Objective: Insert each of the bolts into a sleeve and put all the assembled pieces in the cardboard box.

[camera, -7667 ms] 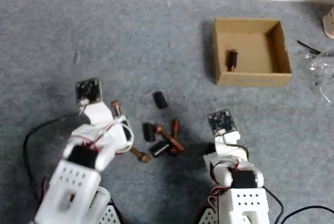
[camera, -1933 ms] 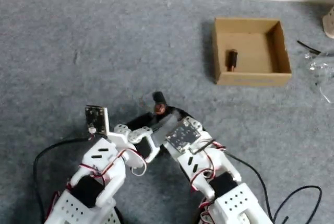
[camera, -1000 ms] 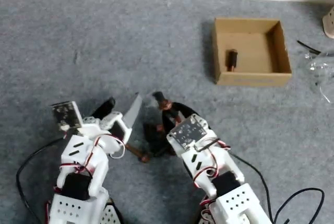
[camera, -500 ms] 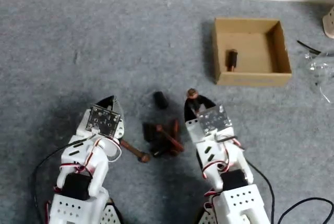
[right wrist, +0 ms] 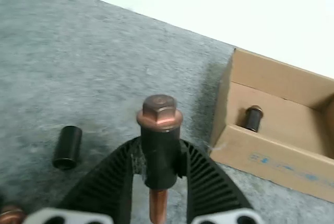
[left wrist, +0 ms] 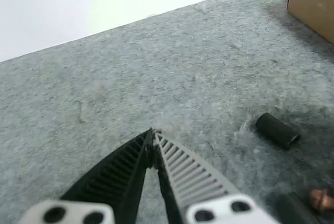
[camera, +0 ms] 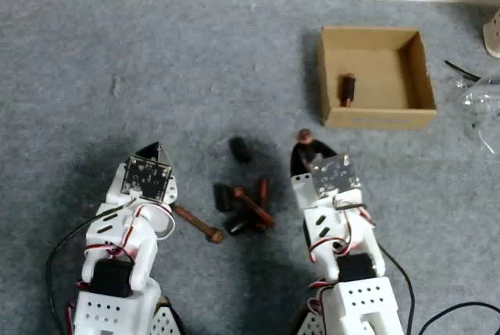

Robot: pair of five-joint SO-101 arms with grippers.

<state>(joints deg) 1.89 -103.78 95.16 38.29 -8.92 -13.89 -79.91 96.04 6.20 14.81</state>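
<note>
Right wrist view has the right gripper (right wrist: 160, 153) clenched on a sleeved bolt (right wrist: 159, 130), whose shank end is cut off at the edge. Pinched shut on nothing, the left gripper (left wrist: 153, 138) sits left of the pile (camera: 244, 204), whose overlapping bolts and sleeves are hard to separate. One assembled piece (camera: 347, 87) lies in the cardboard box (camera: 375, 120).

bolt (right wrist: 159, 112) copper | sleeve (right wrist: 160, 157) black | cardboard box (camera: 375, 120) tan | table (camera: 117, 54) grey

Soft, even overhead light covers the grey surface (camera: 156, 54); shadows pool toward its near edge around the left arm (camera: 129, 229) and right arm (camera: 336, 233) and beside the cardboard box (camera: 379, 119). The assembled piece (right wrist: 160, 151) gleams dully.
</note>
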